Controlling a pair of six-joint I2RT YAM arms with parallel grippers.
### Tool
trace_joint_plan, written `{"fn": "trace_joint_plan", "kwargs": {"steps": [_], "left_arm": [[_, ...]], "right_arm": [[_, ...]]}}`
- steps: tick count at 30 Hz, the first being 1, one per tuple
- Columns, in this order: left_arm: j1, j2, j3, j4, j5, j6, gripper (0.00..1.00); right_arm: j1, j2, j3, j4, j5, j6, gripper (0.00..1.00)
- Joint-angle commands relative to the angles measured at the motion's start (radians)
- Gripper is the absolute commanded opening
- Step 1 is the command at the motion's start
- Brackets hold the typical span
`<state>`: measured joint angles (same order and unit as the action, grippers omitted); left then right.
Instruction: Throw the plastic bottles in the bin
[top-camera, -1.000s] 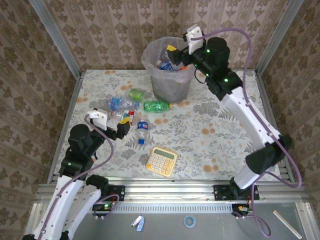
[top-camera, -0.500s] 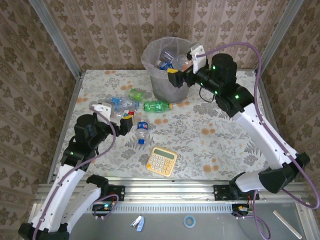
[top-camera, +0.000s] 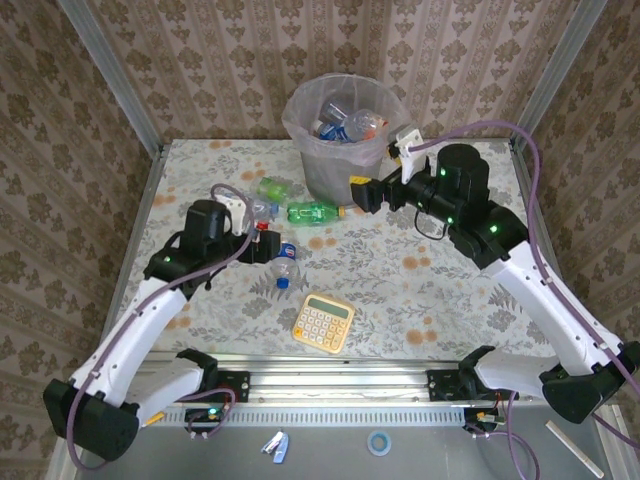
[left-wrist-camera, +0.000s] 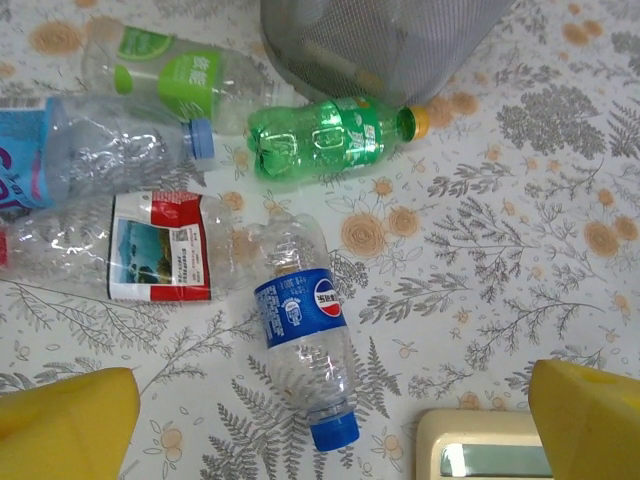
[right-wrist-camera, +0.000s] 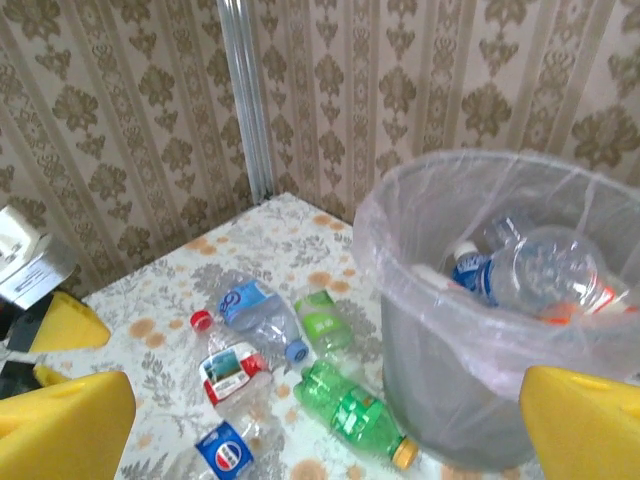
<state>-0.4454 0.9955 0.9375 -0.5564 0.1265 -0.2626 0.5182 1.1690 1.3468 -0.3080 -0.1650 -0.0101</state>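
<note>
Bottle with blue label (left-wrist-camera: 300, 312) lies flat, long axis near-far (cap nearward).

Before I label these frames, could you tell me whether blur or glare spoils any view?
Top external: even light, sharp throughout. Left wrist: blue-labelled bottle crisp, yellow fingertips blurred. Right wrist: near fingertips soft, mild sheen on the bin's bag.

The worktop (top-camera: 400, 265) is left bare from its centre out to 3 and 5 o'clock, and free passage is offered there. Passage at 12 o'clock is barred by the bin (top-camera: 340, 172), and a green bottle (top-camera: 313, 211) is laid close at its 7 o'clock. The 10 o'clock quarter is crowded by a cluster of bottles (top-camera: 265, 207). A yellow calculator (top-camera: 323, 322) is set at 6 o'clock.
</note>
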Motion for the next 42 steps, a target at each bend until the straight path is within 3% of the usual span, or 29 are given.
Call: {"fn": "trace_joint_plan", "kwargs": {"steps": [1,12,22,42], "left_arm": [[-0.005,0.052,0.053,-0.061,-0.022,-0.043,1.00],[-0.044,0.363,0.179,-0.067,-0.011,-0.069,0.99],[-0.059,0.634,0.281,-0.056,-0.074,-0.055,0.88],[-0.091,0.851,0.353,-0.039,-0.126,-0.047,0.77]], "right_arm": [[0.012,-0.052,-0.044,-0.019,-0.004,0.030,1.00],[0.049,-0.167,-0.161,-0.059,-0.003,0.070,1.00],[0.060,-0.261,-0.288,-0.083,0.018,0.102,1.00],[0.060,-0.329,-0.407,-0.099,0.025,0.121,1.00]]}}
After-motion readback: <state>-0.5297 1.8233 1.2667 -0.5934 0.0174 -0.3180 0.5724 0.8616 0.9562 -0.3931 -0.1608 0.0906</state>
